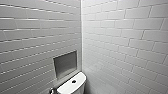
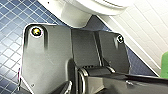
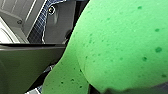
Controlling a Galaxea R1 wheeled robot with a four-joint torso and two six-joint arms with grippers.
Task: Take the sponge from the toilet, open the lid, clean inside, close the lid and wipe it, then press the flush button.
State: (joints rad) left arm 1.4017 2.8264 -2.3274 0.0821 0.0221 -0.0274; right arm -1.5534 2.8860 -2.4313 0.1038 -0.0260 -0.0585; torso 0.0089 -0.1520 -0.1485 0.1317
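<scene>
Head view showed first the white tiled walls (image 1: 120,37), which met in a corner and took almost all of the picture. In the left wrist view the floor (image 2: 12,30) was of small dark blue tiles with pale joints, and it ran up to a white tiled wall on the far side.

The toilet (image 2: 75,12) stood on this blue floor, and its white glossy base was close to that wall. In the head view its tank top (image 1: 68,87) lay low in the picture, against the left wall and near the corner. Just above the tank a grey square niche (image 1: 65,63) was set into the same wall.

The sponge (image 3: 120,42) was bright green with small darker pores. It stood very close before the right wrist camera, off the floor, and the blue tiles showed far behind it. It had a deep fold low in its body, as a squeezed thing has. The right pincer (image 3: 110,90) seemed to be clamped on the sponge, though little of it could be made out. A strip of the same green showed at the border of the left wrist view, beside the white wall.

For the left pincer, one could not tell whether it was apart or together.

The round dark flush button (image 1: 74,81) sat in the tank top.
</scene>
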